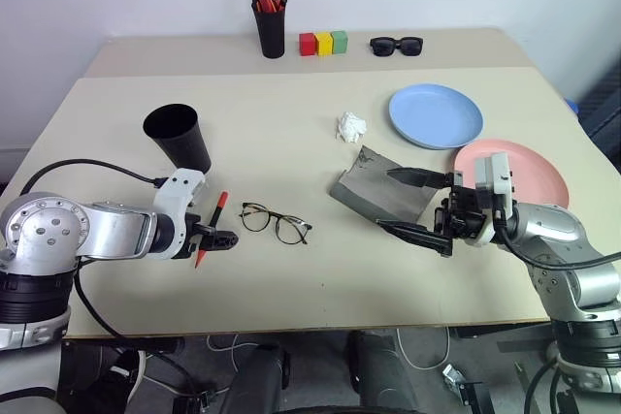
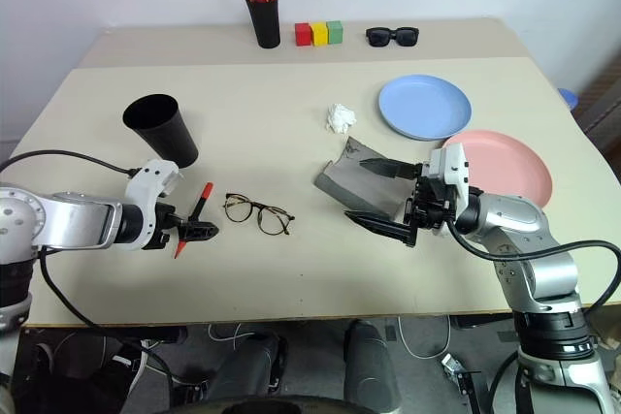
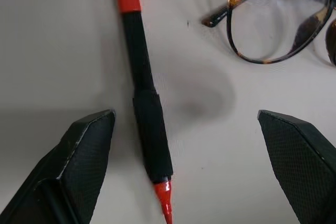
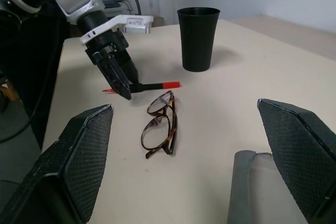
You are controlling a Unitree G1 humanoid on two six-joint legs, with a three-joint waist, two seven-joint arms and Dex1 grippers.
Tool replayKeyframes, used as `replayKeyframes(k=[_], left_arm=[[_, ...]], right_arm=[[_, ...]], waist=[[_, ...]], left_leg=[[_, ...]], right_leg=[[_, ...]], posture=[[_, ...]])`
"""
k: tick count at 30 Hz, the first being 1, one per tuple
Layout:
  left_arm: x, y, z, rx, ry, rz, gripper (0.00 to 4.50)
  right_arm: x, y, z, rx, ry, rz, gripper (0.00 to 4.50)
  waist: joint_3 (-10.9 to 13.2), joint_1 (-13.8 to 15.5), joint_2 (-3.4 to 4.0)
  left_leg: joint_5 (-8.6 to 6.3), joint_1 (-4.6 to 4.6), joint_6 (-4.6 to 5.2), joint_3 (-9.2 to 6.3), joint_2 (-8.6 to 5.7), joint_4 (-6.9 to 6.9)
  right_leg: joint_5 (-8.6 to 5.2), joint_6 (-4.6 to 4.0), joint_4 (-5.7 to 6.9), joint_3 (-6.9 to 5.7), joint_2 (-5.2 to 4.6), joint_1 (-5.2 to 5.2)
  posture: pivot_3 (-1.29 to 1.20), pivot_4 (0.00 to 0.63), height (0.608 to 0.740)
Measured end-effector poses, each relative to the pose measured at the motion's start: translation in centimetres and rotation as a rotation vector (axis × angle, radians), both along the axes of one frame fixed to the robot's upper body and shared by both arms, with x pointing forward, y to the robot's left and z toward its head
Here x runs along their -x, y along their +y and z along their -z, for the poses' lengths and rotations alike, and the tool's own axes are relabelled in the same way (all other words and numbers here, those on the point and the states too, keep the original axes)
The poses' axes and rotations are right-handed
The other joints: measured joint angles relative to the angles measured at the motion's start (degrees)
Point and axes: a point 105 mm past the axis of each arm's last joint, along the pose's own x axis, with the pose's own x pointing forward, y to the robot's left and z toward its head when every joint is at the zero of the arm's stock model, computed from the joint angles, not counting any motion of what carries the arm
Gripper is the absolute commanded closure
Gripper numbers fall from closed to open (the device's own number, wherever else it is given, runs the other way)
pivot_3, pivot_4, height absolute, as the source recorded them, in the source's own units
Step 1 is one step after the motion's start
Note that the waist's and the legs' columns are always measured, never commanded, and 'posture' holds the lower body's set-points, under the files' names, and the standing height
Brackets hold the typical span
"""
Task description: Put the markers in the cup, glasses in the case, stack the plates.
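Observation:
A black marker with red ends (image 3: 145,109) lies on the table, and my left gripper (image 1: 217,238) is lowered over it, open, with the marker between its fingers and closer to one. The tortoiseshell-rimmed glasses (image 1: 276,223) lie just right of it. Behind the marker stands the black cup (image 1: 179,137). My right gripper (image 1: 414,206) is open and points left, its fingers on either side of the near end of the grey case (image 1: 364,187). The blue plate (image 1: 436,114) and the pink plate (image 1: 532,170) lie side by side at the right.
At the table's back stand a black pen holder with orange-red pens (image 1: 270,24), three coloured blocks (image 1: 323,43) and black sunglasses (image 1: 396,45). A crumpled white paper (image 1: 350,126) lies between the cup and the blue plate.

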Motion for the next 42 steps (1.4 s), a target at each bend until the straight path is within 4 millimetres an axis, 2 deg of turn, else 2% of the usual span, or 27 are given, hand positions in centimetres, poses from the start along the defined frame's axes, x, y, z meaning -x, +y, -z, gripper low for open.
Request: replayKeyframes(k=[2,5,12,17,19,23,25,28,33,35,38,41,42], left_arm=[[0.0,-0.1,0.1,-0.006,0.002,0.002,0.03],[0.0,-0.2,0.4,-0.026,-0.003,-0.004,0.86],[-0.1,0.2,0.7,-0.052,0.0,-0.034,4.44],[-0.1,0.4,0.5,-0.059,-0.002,-0.027,4.48],[-1.0,0.3,-0.4,-0.037,-0.041,-0.029,4.48],[-4.1,0.6,-5.0,0.042,-0.299,-0.047,4.48],[-5.2,-0.3,-7.5,0.142,-0.439,0.001,4.48],[-6.8,-0.8,-9.6,0.159,-0.656,0.049,4.48],[-8.9,-2.1,-11.3,0.223,-0.918,0.071,4.48],[-9.5,-2.3,-12.7,0.251,-1.016,0.081,4.48],[-9.5,-1.9,-16.3,0.284,-1.181,0.101,4.48],[-9.2,-0.4,-19.6,0.361,-1.324,0.056,4.48],[-9.2,0.3,-20.1,0.369,-1.353,0.04,4.48]], right_arm=[[0.0,0.1,-0.1,0.0,-0.006,0.002,0.0],[0.0,0.0,-0.1,0.0,-0.007,0.008,0.0],[-0.1,-0.1,0.0,0.002,-0.005,0.02,0.0],[-0.2,-0.1,-0.1,0.004,-0.022,0.026,0.0],[-0.5,-0.2,-0.2,0.004,-0.027,0.032,0.0],[-0.8,-0.1,-0.5,0.009,-0.043,0.034,0.0],[-0.9,-0.2,-0.5,0.007,-0.042,0.038,0.0],[-1.1,-0.1,-0.6,0.01,-0.048,0.04,0.0],[-1.3,0.3,-1.0,-0.016,-0.055,0.037,0.0],[-1.4,0.6,-1.5,-0.07,-0.052,0.033,0.0],[-1.4,1.2,-3.0,-0.15,-0.064,0.026,0.0],[-1.4,1.5,-4.0,-0.199,-0.079,0.033,0.0],[-1.5,1.5,-4.0,-0.196,-0.081,0.035,0.0]], waist=[[0.0,0.0,0.04],[-0.1,0.1,0.09],[-0.1,0.1,0.1],[-0.1,0.0,0.1],[-0.1,0.0,0.06],[0.0,0.0,0.05],[0.0,0.1,0.05],[0.0,0.1,0.05],[0.0,0.1,0.03],[0.0,0.1,-0.03],[0.0,-0.1,-0.03],[0.0,0.0,-0.03],[0.0,0.0,-0.03]], left_leg=[[0.01,0.02,-0.01,0.01,-0.02,0.0],[0.01,0.05,-0.01,0.01,-0.03,0.0],[0.01,0.04,-0.01,0.02,-0.05,0.0],[0.01,0.03,-0.01,0.02,-0.05,0.0],[0.03,0.0,-0.04,0.02,-0.05,0.0],[0.05,-0.03,-0.08,0.08,-0.05,-0.01],[0.04,-0.05,-0.07,0.11,-0.05,-0.01],[0.04,-0.07,-0.07,0.13,-0.04,-0.01],[0.03,-0.07,-0.05,0.13,-0.03,0.0],[0.04,-0.09,-0.05,0.13,-0.02,0.0],[0.03,-0.08,-0.04,0.13,-0.02,0.0],[0.02,-0.08,-0.02,0.12,-0.02,0.0],[0.01,-0.08,-0.01,0.13,-0.03,0.0]], right_leg=[[0.0,0.0,0.0,0.0,-0.03,0.02],[0.0,0.0,0.0,0.0,-0.05,0.06],[0.0,0.0,-0.01,0.0,-0.06,0.06],[0.0,0.0,-0.01,-0.01,-0.05,0.05],[0.0,0.0,-0.01,-0.02,-0.04,0.03],[-0.01,-0.02,-0.06,-0.02,-0.05,0.01],[-0.01,-0.02,-0.12,-0.01,-0.07,0.01],[-0.01,-0.02,-0.13,-0.01,-0.08,0.01],[0.01,0.01,-0.15,-0.01,-0.08,0.01],[0.02,0.01,-0.14,-0.01,-0.07,-0.01],[0.02,0.02,-0.15,-0.01,-0.07,-0.03],[0.02,0.02,-0.15,-0.02,-0.07,-0.02],[0.02,0.03,-0.14,-0.02,-0.07,-0.02]], posture=[[0.0,0.15,0.74],[0.0,0.15,0.74],[0.0,0.15,0.74],[0.0,0.15,0.74],[0.0,0.15,0.74],[0.0,0.15,0.74],[0.0,0.15,0.74],[0.0,0.15,0.74],[0.0,0.15,0.74],[0.0,0.15,0.74],[0.0,0.15,0.74],[0.0,0.15,0.74],[0.0,0.15,0.74]])
